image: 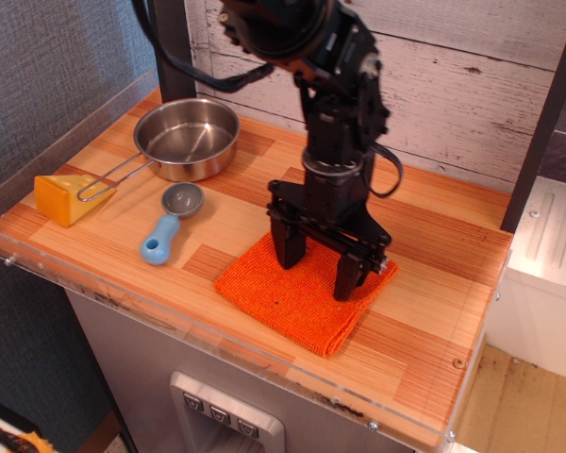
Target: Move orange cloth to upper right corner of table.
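The tool (318, 270) hangs straight down with its two dark fingers (288, 247) spread wide apart, released and grasping nothing, their tips at the far half of the orange cloth (297, 299). The orange cloth lies flat on the table (434, 283), near its front edge. Left of the cloth rests a blue-handled scoop (168, 225). Beyond the scoop stands a steel pan (187, 139), and a yellow cheese wedge (64, 197) sits by the pan's wire handle.

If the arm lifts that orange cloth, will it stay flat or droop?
Probably droop: the orange cloth looks like soft folded knit, so free edges would likely sag. It seems light. Between the open gripper fingers it may bunch rather than slide across the table.
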Robot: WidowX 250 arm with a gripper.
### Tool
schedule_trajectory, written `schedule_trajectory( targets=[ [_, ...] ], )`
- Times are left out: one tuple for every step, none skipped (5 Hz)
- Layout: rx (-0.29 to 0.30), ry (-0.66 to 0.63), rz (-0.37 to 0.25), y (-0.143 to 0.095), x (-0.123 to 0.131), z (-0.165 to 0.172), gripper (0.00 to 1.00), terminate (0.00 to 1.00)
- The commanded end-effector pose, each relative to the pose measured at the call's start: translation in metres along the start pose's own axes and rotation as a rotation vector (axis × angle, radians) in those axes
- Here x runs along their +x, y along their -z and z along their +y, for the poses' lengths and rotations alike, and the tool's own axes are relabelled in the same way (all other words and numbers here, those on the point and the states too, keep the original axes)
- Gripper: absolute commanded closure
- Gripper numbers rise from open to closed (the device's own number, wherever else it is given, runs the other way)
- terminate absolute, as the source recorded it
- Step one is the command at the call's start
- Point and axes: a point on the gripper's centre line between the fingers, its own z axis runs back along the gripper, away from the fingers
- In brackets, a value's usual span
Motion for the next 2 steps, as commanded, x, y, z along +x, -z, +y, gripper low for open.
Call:
schedule_trajectory(
  targets=[
    [0.056,0.054,-0.138,-0.007,0.004,0.016,0.00,0.00],
    [0.076,0.083,-0.179,-0.011,0.021,0.011,0.00,0.00]
  ],
)
